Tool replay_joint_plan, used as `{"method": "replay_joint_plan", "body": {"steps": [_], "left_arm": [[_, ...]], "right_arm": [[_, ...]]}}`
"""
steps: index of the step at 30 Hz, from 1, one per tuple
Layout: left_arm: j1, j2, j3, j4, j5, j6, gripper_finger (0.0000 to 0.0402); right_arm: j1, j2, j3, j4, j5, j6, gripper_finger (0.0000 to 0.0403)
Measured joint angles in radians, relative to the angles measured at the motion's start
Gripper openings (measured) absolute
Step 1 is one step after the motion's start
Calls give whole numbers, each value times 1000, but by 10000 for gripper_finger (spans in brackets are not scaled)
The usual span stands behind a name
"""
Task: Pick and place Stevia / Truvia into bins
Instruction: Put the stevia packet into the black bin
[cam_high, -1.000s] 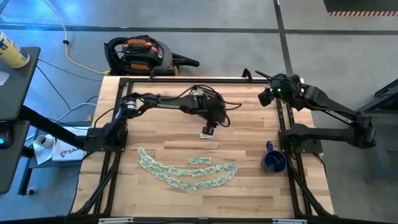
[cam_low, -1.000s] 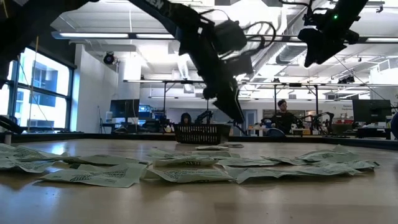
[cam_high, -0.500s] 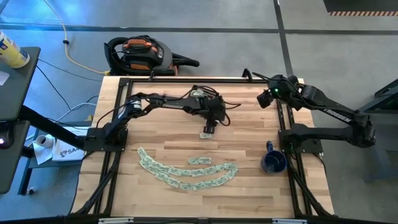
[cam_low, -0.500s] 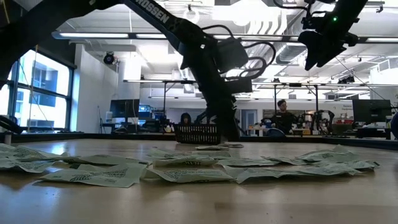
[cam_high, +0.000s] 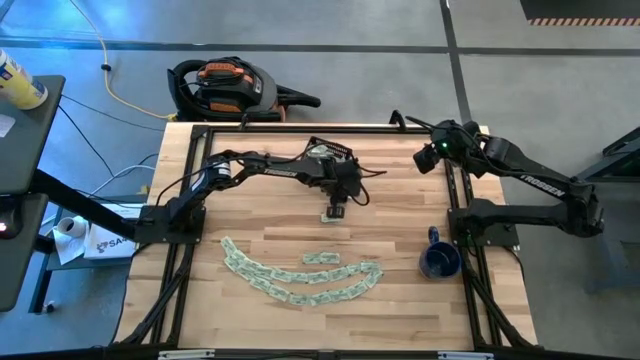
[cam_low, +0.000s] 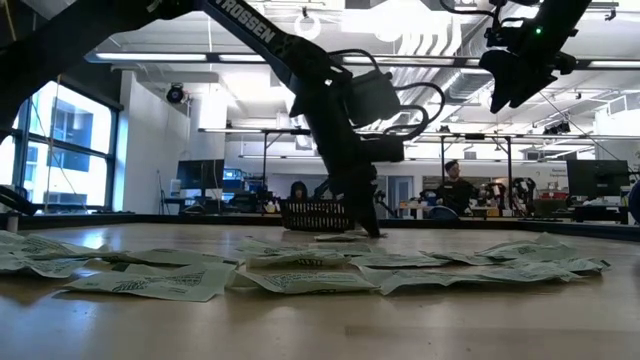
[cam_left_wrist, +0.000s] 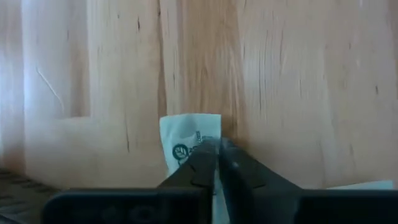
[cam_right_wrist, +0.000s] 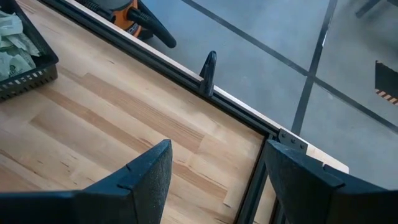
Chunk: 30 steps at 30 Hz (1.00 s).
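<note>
Risk of a lost or doubled pick: with the left gripper (cam_left_wrist: 217, 163) pinching only the near edge of one Stevia / Truvia sachet (cam_left_wrist: 188, 139), a limp paper packet could slide out on the lift, and a second white packet edge (cam_left_wrist: 360, 185) showing just beside the fingers could be dragged along. Also possible: a drop short of the dark slatted basket (cam_right_wrist: 22, 53), which sits at the far middle of the wooden table (cam_high: 400, 235) and already carries some sachets, if the grip slackens on the way. Left fingers pressed almost together, clamped on that single sachet, tips down at the tabletop near the table's middle, on the near side of the basket (cam_low: 318, 214). Right gripper (cam_high: 428, 158) waiting high over the far right corner, fingers spread wide, holding nothing. Most remaining sachets (cam_high: 300, 278) lying in a curved band across the near part of the table, well apart from the basket; dark blue mug (cam_high: 438, 260) at the right edge, untouched.
</note>
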Motion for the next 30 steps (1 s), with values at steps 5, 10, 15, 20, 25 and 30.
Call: {"method": "replay_joint_plan", "body": {"steps": [5, 10, 15, 20, 25, 30], "left_arm": [[-7, -21, -1, -94, 4, -125, 22], [-30, -73, -11, -186, -3, -231, 25], [-34, -192, -6, -196, -68, -290, 22], [25, -259, -7, -182, -187, -296, 22], [144, -229, -6, -121, -197, -201, 23], [207, -182, -6, -84, -85, -197, 57]], "right_arm": [[0, 0, 0, 0, 0, -1, 245], [0, 0, 0, 0, 5, -10, 245], [0, 0, 0, 2, 12, -45, 245], [0, 0, -1, 21, 12, -58, 245], [0, 0, -1, 53, -5, -70, 245], [0, 0, -1, 50, -18, -64, 245]]}}
